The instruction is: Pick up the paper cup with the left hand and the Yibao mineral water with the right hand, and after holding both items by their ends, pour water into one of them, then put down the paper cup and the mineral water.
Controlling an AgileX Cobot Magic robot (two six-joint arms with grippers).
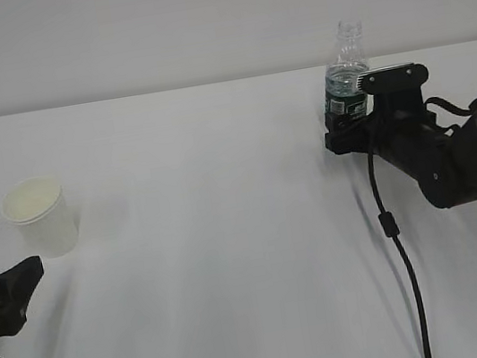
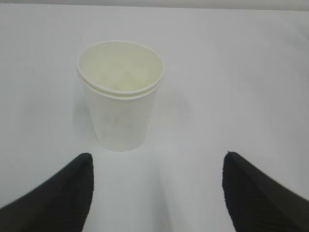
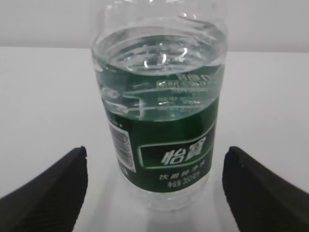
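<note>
The white tabletop holds everything. The right end effector is wide open around the water bottle, not squeezing it. The left end effector is wide open, empty, near the paper cup.

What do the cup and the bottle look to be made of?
The paper cup: apparently matte white paper, with a rolled rim and a cream inside. The Yibao mineral water: clear glossy plastic, likely, ribbed, showing water inside, wrapped in a shiny dark green label.

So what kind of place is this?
Probably a robot test bench in a lab: a bare white table, a plain wall, and only a paper cup and water bottle between two robot arms.
</note>
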